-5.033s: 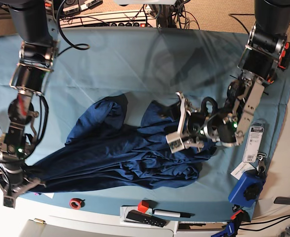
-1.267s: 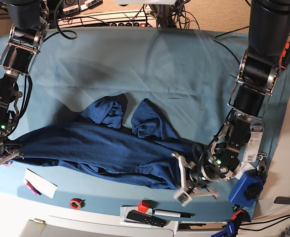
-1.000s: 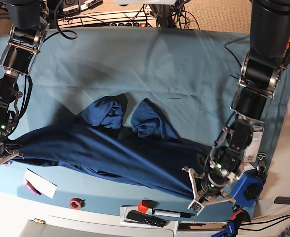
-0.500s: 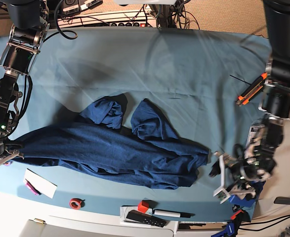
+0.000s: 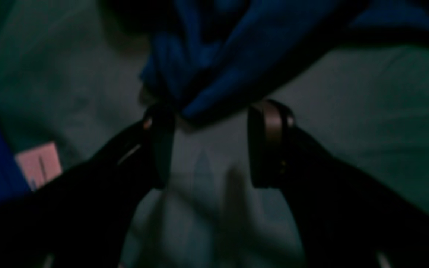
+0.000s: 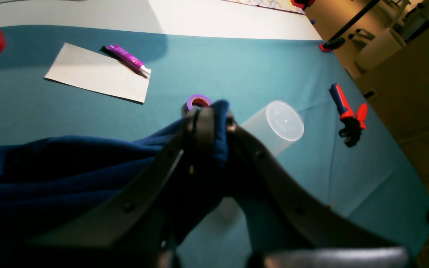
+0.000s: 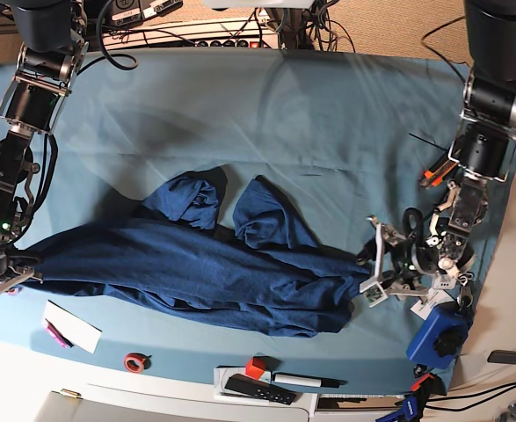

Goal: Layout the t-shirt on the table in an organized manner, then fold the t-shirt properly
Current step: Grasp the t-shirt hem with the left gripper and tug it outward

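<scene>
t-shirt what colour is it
Dark navy blue t-shirt, plain with no print showing; clearest in the base view.

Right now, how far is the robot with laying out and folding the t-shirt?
Done: little; the t-shirt lies stretched but bunched across the table, sleeves crumpled. In hand: the right gripper pinches one end, and the open left gripper faces the other end, not gripping it. Left: flattening and every fold.

The base view is taken from above, looking down on the whole table [image 7: 328, 105]. The left wrist view is taken low and close, the right one from higher up, both along the fingers. The t-shirt [image 7: 196, 272] is shared by all three, w/ teal cloth.
</scene>
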Robot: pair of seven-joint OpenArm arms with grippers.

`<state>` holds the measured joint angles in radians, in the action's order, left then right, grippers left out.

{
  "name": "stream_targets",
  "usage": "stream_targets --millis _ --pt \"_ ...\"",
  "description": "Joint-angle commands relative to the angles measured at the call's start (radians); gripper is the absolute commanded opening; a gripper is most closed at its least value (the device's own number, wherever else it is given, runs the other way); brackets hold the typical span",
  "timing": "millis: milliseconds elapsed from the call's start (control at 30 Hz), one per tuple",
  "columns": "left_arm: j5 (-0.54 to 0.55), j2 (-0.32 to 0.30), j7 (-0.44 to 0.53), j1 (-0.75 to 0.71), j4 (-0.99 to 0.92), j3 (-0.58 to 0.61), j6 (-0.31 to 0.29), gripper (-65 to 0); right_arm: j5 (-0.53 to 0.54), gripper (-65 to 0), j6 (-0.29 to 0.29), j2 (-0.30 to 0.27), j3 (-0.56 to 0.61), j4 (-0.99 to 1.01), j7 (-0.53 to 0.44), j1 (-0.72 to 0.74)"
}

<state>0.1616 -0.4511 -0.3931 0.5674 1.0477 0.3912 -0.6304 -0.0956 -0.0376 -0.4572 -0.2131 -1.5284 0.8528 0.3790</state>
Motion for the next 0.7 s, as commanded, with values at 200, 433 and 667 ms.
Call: stream_targets --millis 200,433,667 --pt "-0.020 0.027 0.021 0.037 0.015 -0.009 0.110 -38.5 -0.009 -65.0 0.008 -0.022 -0.005 -0.014 -0.022 0.026" --pt "-0.090 0.064 0.070 0.043 -0.036 -0.008 0.220 -39.5 -0.009 -65.0 0.008 -0.022 -0.005 -0.014 -0.022 0.026" --pt "-0.106 0.138 0.148 0.110 -0.285 -0.008 0.211 -43.5 -0.009 -65.0 0.008 -0.022 -0.005 -0.014 -0.023 0.026"
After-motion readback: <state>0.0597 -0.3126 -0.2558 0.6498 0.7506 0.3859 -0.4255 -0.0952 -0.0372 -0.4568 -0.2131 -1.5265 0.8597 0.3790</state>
